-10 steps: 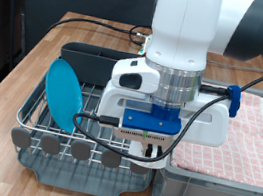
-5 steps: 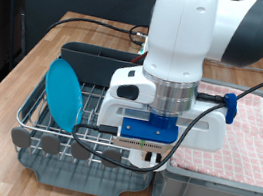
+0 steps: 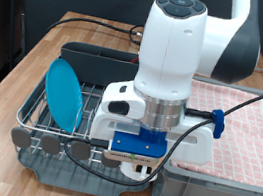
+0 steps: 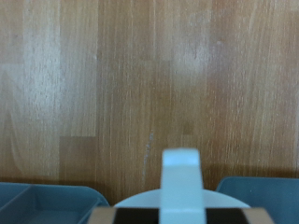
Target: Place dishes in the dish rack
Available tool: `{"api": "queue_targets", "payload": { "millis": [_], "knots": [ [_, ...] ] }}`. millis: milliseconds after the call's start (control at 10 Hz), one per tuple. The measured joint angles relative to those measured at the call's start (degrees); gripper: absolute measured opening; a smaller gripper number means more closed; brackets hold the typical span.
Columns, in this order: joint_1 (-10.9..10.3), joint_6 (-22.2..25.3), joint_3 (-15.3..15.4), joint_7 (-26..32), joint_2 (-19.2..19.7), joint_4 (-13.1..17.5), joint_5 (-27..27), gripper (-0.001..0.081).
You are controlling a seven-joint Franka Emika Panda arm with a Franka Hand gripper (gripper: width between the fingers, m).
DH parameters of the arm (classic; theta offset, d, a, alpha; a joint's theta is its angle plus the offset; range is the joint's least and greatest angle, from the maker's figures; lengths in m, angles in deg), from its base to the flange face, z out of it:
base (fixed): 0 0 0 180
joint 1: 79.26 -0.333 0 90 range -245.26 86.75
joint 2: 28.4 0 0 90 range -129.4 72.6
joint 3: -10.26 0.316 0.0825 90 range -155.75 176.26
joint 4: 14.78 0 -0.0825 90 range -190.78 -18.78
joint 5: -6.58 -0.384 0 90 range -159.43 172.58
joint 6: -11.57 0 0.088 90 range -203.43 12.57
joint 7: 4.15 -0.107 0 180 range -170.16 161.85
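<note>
The light-blue plate [image 3: 64, 93] stands on edge in the left slots of the dish rack [image 3: 29, 113]. The arm's hand [image 3: 147, 141] hangs low over the rack's front right part. The gripper's fingers show just below the hand's blue camera mount. In the wrist view the white mug's handle, held between the fingers, shows over wooden boards, with the mug's white round shape [image 4: 140, 199] behind it at the picture's edge. The wooden spoon does not show clearly in either view.
A grey bin lined with pink checked cloth [image 3: 253, 129] stands against the rack on the exterior view's right. The rack's tall back compartment [image 3: 88, 55] is at its far side. Black cables [image 3: 104, 22] trail over the wooden table [image 3: 20, 69].
The arm has moved towards the exterior view's bottom and slightly left, its hand now over the rack's front part. The plate has not moved.
</note>
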Motion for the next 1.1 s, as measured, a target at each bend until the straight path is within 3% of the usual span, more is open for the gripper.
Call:
{"api": "queue_targets", "payload": {
  "millis": [400, 600, 700, 800, 900, 1000, 1100],
  "knots": [
    [1.0, -0.63, 1.1, 1.29, 0.7, -0.01, -1.26, 0.0071],
    [1.78, 2.65, 1.95, 2.61, 0.7, 0.93, -1.4, 0.0353],
    [2.37, 6.11, 2.59, 3.66, 0.7, 2.22, -1.71, 0.0353],
    [2.96, 9.98, 3.16, 4.68, 0.68, 3.91, -1.92, 0.0533],
    [3.24, 13.31, 3.33, 5.12, 0.58, 5.48, -1.95, 0.0533],
    [3.25, 15.97, 3.32, 5.15, 0.34, 6.75, -1.94, 0.0711],
    [3.23, 18.22, 3.29, 5.12, -0.07, 7.69, -1.86, 0.0779]
  ]
}}
